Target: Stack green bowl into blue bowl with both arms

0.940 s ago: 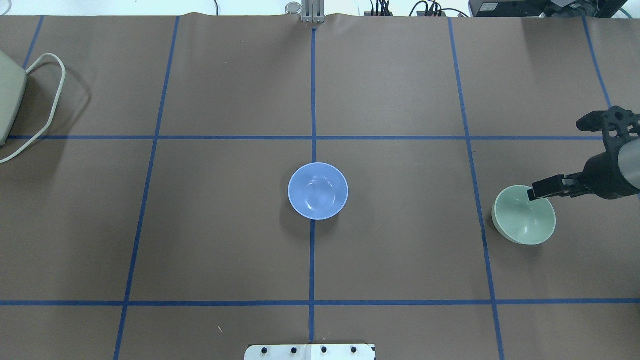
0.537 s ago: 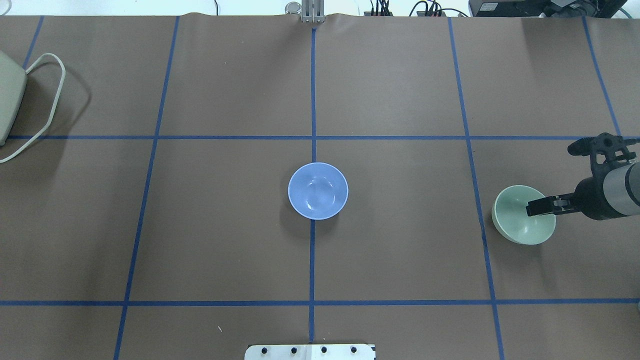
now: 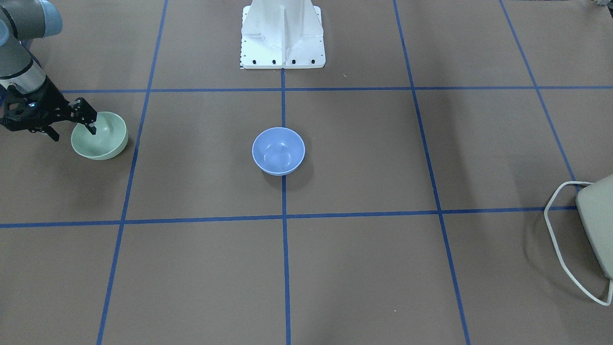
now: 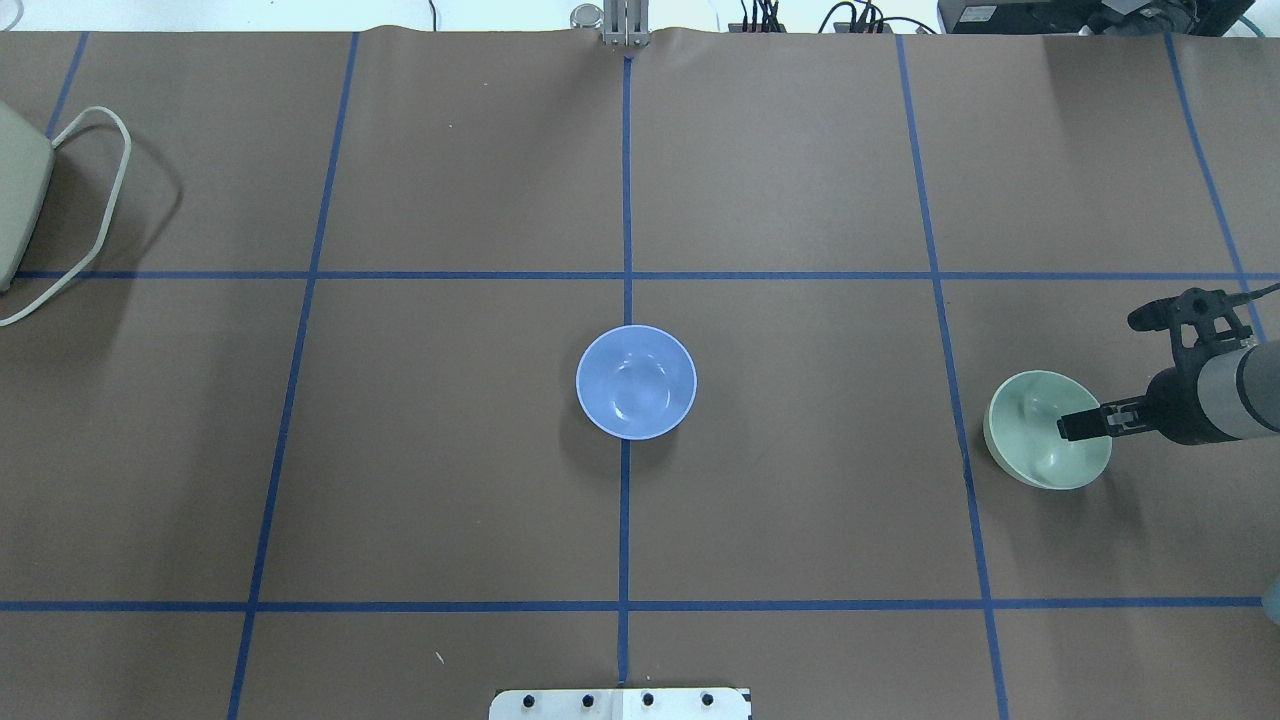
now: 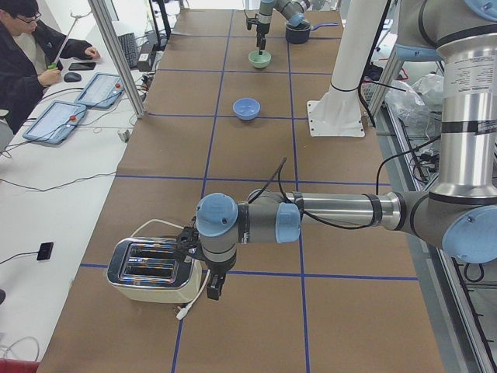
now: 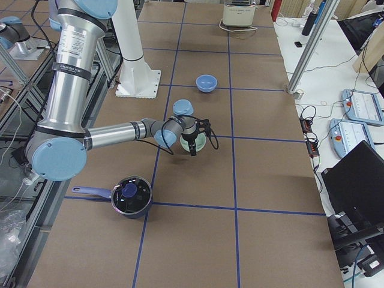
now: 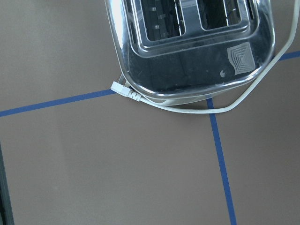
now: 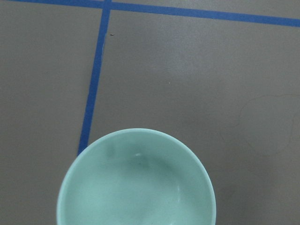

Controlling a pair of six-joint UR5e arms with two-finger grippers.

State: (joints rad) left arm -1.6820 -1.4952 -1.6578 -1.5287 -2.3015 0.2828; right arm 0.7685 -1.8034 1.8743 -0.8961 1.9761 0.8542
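Note:
The pale green bowl (image 4: pixel 1035 455) stands upright at the table's right side; it also shows in the front view (image 3: pixel 103 143) and the right wrist view (image 8: pixel 136 183). My right gripper (image 4: pixel 1105 425) is open and straddles the bowl's right rim. One of its fingers (image 3: pixel 91 125) is inside the bowl, the other outside. The blue bowl (image 4: pixel 636 382) stands empty at the table's centre, on the middle tape line (image 3: pixel 278 151). My left gripper (image 5: pixel 213 286) hangs beside the toaster far to the left. I cannot tell whether it is open or shut.
A chrome toaster (image 7: pixel 187 42) with a white cord (image 4: pixel 100 200) sits at the table's far left end. A dark pot with a lid (image 6: pixel 131 195) stands behind the right arm. The white pedestal (image 3: pixel 282 33) is at the near middle edge.
My right gripper has moved toward the robot's side along the green bowl's right rim and come lower, one finger now inside the bowl. Neither bowl has moved.

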